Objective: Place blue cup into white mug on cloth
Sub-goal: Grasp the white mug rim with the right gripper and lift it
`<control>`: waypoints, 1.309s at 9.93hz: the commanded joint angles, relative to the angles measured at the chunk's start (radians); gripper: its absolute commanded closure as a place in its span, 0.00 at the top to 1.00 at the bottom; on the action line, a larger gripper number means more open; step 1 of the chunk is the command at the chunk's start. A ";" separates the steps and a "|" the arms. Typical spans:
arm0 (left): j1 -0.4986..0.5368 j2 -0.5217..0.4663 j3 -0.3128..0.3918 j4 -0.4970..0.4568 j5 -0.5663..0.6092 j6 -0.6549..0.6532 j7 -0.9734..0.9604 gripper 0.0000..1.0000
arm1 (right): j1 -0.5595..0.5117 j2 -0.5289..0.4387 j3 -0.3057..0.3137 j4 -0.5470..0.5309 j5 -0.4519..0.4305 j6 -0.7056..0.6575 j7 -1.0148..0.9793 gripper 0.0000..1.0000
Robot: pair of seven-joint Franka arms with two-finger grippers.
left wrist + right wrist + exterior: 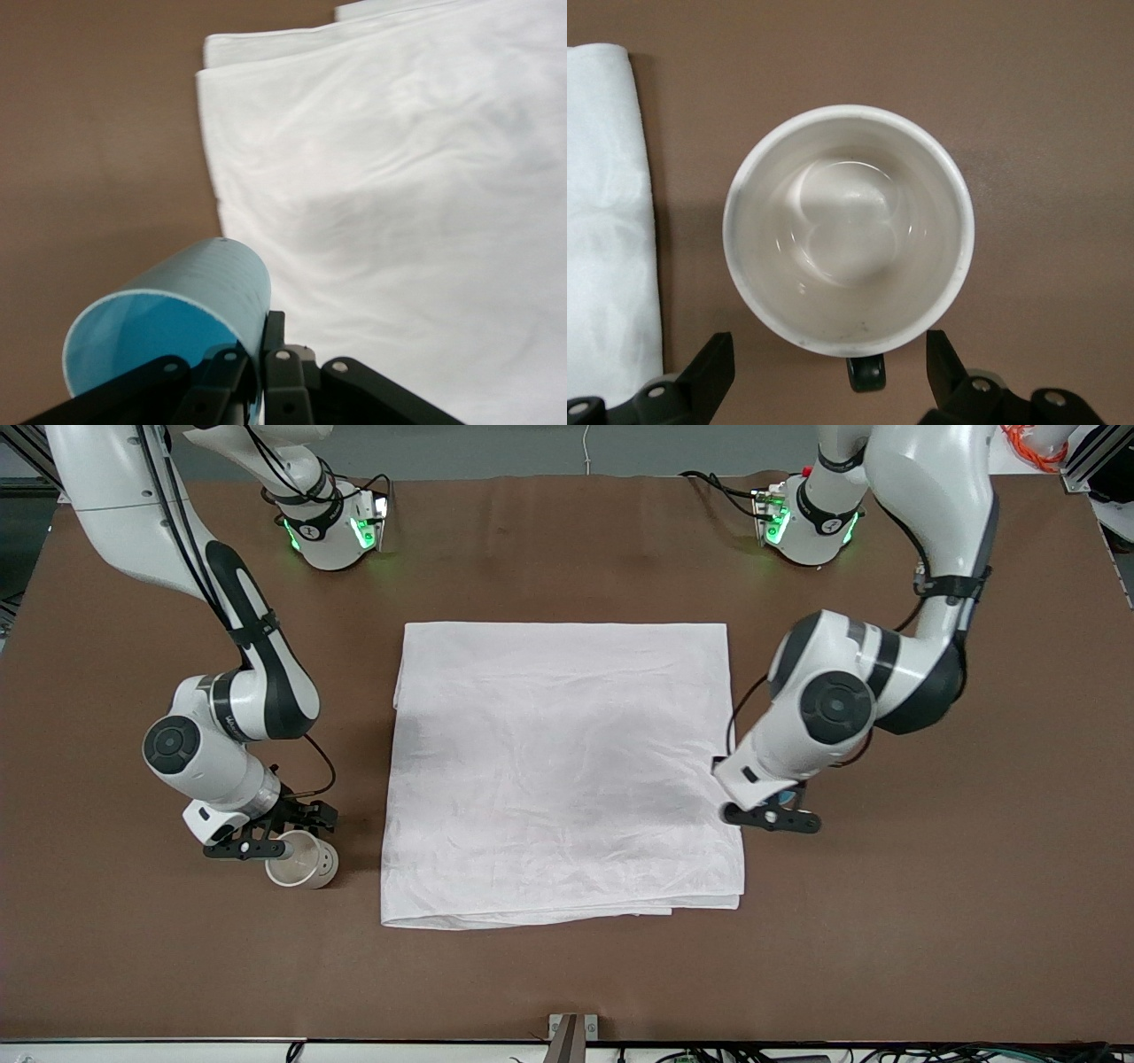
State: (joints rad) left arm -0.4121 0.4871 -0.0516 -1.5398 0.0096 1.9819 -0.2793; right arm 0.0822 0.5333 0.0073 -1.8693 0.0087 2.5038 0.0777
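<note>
- White cloth spread flat across the middle of the front view, slightly wrinkled, on the brown table.
- Off-white white mug standing upright on bare table at the lower left of the front view, off the cloth, toward the right arm's end; cream inside, black handle visible in the right wrist view.
- Right gripper directly over the mug, fingers spread wide apart, straddling the handle side of the rim, gripping nothing.
- Light-blue blue cup at the lower left of the left wrist view, tilted, bright blue inside showing.
- Left gripper clamped tight on the blue cup's wall, just beside the cloth's edge at the right of the front view.
- No readable writing on the cup, mug or cloth.
</note>
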 commanded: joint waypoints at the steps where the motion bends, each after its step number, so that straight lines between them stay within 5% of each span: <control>1: 0.001 0.028 0.004 0.052 -0.008 -0.025 0.003 0.00 | 0.001 0.019 -0.003 0.027 -0.023 0.000 0.027 0.85; 3: 0.001 0.022 0.004 0.053 -0.008 -0.025 0.003 0.00 | 0.001 0.019 -0.003 0.033 -0.024 -0.006 0.056 0.39; 7: 0.003 0.022 0.004 0.052 -0.008 -0.023 -0.004 0.00 | 0.001 0.017 -0.001 0.030 -0.029 -0.010 0.062 0.04; 10: 0.018 0.019 0.004 0.052 -0.005 -0.023 -0.003 0.00 | -0.004 0.004 -0.001 0.030 -0.029 -0.037 0.060 0.00; 13: 0.019 0.016 0.006 0.056 -0.008 -0.023 -0.003 0.00 | 0.043 -0.117 0.000 0.038 -0.029 -0.182 0.188 0.00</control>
State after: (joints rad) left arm -0.3904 0.5050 -0.0472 -1.5028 0.0096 1.9804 -0.2813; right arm 0.0915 0.4996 0.0062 -1.8146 -0.0028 2.3889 0.1709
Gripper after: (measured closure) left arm 0.956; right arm 0.811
